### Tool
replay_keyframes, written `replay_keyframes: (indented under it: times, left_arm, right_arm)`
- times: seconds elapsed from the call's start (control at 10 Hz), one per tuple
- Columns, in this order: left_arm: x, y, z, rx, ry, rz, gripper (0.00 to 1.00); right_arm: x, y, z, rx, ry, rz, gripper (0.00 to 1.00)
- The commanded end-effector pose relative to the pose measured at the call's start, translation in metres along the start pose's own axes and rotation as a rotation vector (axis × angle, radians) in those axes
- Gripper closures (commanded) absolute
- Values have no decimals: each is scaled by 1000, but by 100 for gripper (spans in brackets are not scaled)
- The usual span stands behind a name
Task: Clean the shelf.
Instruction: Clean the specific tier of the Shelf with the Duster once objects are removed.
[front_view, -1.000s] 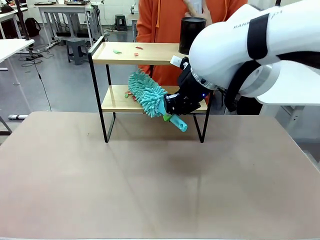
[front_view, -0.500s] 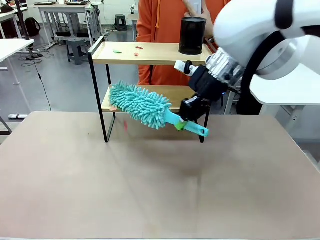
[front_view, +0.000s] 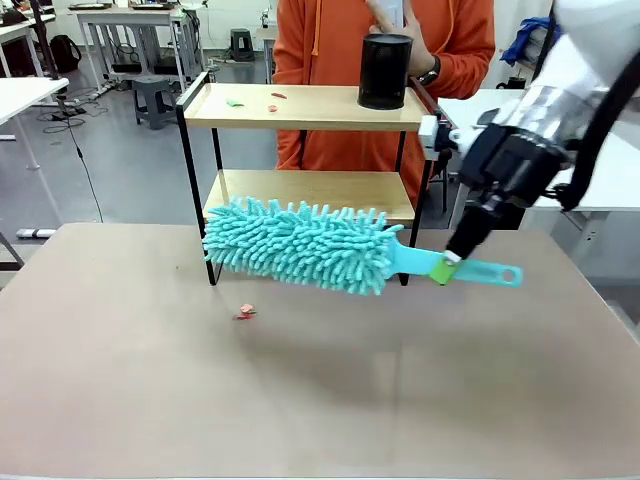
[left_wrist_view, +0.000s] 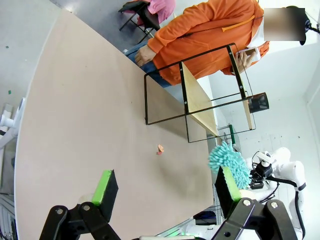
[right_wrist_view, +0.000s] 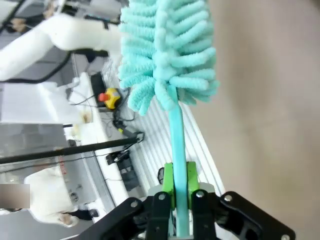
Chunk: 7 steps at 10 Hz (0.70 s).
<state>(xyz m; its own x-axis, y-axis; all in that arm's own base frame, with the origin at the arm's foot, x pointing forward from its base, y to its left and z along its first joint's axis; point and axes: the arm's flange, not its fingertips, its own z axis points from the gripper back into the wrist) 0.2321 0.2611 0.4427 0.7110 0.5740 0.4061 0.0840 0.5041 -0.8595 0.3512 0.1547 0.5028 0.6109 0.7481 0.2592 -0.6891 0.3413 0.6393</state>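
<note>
The shelf (front_view: 300, 106) stands at the table's far side, with a black cup (front_view: 385, 70) and two small scraps, green (front_view: 234, 102) and red (front_view: 277, 96), on its top board. A fluffy teal duster (front_view: 300, 245) hangs level in front of the lower board. My right gripper (front_view: 447, 262) is shut on its handle, and the right wrist view shows the handle (right_wrist_view: 177, 145) clamped between the pads. A pink scrap (front_view: 245, 313) lies on the table in front of the shelf. In the left wrist view my left gripper (left_wrist_view: 166, 187) is open and empty, high above the table, far from the shelf (left_wrist_view: 200, 97).
A person in an orange hoodie (front_view: 330, 40) stands behind the shelf with a hand (front_view: 415, 50) by the black cup. The brown tabletop (front_view: 320, 380) spreads wide in front. White tables stand at the left and right beyond it.
My right arm has drawn back to the right and pulled the duster out from the lower board to the shelf's front. A pink scrap has dropped onto the table.
</note>
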Motion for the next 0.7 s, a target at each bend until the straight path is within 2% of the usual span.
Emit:
replay_keyframes:
  times: [0.0, 0.1, 0.3, 0.6]
  left_arm:
    - [-1, 0, -2, -21, -13, -20, 0]
    - [-1, 0, -2, -21, -13, -20, 0]
    - [-1, 0, -2, -21, -13, -20, 0]
    - [-1, 0, -2, -21, -13, -20, 0]
  right_arm:
    - [-31, -1, 12, 129, -27, 60, 100]
    - [-59, 8, 27, 190, -23, 113, 100]
    - [-159, 32, 75, 240, -177, 200, 100]
    - [-283, 34, 103, 118, -689, -12, 100]
